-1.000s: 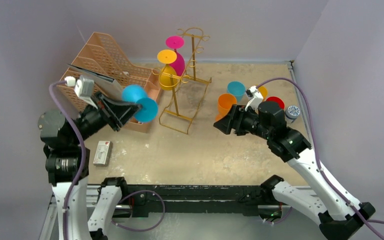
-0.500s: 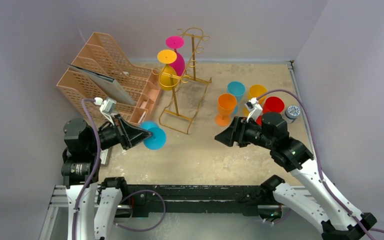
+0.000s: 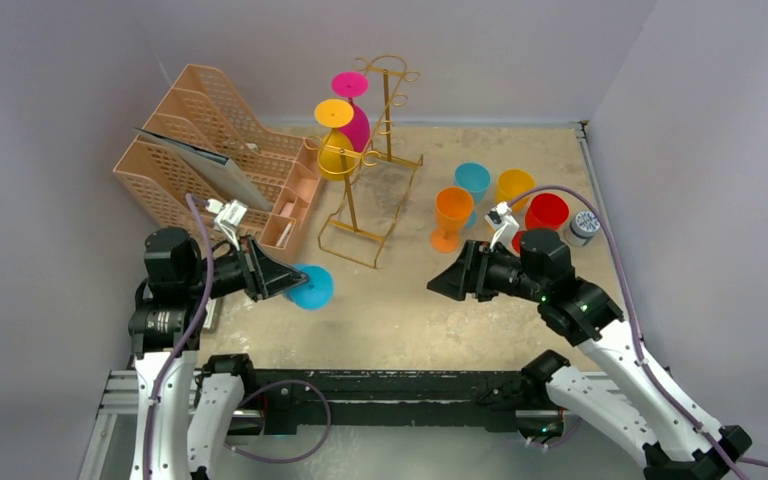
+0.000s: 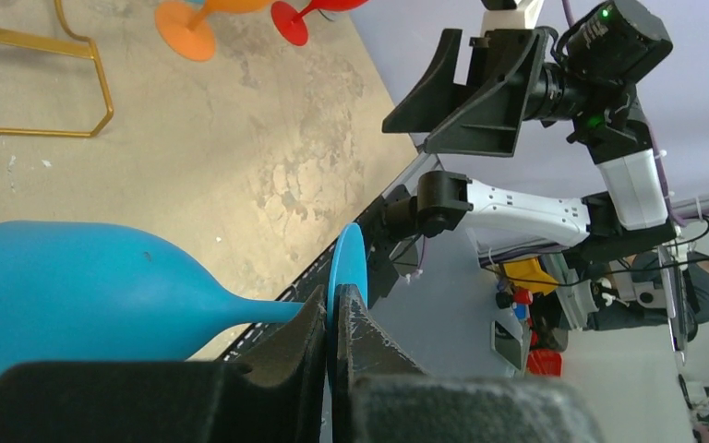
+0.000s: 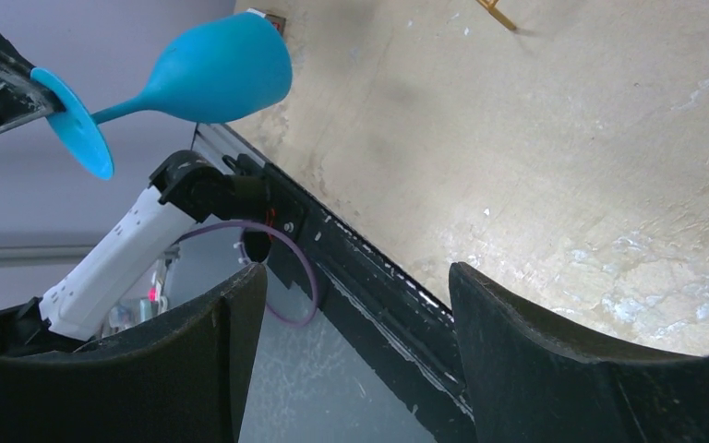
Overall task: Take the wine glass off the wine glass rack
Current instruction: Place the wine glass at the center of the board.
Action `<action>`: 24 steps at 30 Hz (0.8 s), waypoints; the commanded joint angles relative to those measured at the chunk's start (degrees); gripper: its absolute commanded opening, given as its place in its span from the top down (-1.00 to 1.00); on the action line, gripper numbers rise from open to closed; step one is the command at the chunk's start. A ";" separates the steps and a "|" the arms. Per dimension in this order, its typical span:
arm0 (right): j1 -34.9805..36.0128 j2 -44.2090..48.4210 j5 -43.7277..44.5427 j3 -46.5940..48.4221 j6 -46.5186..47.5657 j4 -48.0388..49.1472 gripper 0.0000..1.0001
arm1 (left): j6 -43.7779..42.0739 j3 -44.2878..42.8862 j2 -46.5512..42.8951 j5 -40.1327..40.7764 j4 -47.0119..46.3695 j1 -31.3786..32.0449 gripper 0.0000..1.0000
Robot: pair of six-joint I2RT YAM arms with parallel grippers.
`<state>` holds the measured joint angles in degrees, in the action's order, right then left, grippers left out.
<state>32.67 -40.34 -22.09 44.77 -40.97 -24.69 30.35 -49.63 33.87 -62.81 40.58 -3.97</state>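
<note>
Blue wine glass [image 3: 310, 287] clear of the gold rack [image 3: 351, 205]
Left jaws clamped on its foot; stem roughly upright, bowl down; right jaws apart and empty

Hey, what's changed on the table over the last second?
The left end effector, shut on the blue wine glass by its foot, carried it from beside the peach organizer back toward the near edge. The right end effector, open and empty, drifted slightly nearer. The gold rack with its yellow glass and pink glass, and the standing glasses on the right, stayed put.
</note>
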 commanded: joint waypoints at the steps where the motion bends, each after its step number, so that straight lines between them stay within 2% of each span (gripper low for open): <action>1: -0.06 -1.89 -1.09 2.19 0.33 0.67 -0.49 | -2.76 1.50 0.42 1.08 0.02 2.62 1.00; 4: -0.06 -1.94 -0.05 1.86 1.04 1.09 -0.49 | -0.63 3.53 1.47 5.39 -3.76 9.39 1.00; 8: -0.06 -1.94 1.11 1.55 1.42 1.72 -0.50 | 0.70 3.43 4.99 17.00 -8.28 24.54 1.00; 10: -0.06 -1.68 2.13 1.64 2.32 0.83 -0.49 | 2.67 3.35 3.84 21.87 -12.42 29.34 1.00; 12: -0.05 -1.04 2.96 1.68 2.89 0.15 -0.49 | 4.02 4.20 3.44 22.58 -14.98 30.14 1.00; 15: -0.06 0.15 3.80 1.57 3.04 0.10 -0.50 | 3.08 4.80 5.25 21.68 -12.25 30.37 1.00; 18: -0.06 1.26 3.89 0.45 2.75 1.24 -0.50 | 4.40 7.23 2.80 21.58 -13.46 30.51 1.00; 22: -0.06 2.20 2.21 -0.82 1.81 4.37 -0.49 | 11.89 12.71 1.45 18.01 -26.28 31.17 1.00; 24: -0.06 2.06 0.92 -0.79 1.52 5.60 -0.49 | 12.12 13.01 2.53 19.34 -27.26 33.02 1.00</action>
<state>32.67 -38.74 -19.51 44.53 -39.44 -23.20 37.34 -38.11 35.79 -42.98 24.08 26.79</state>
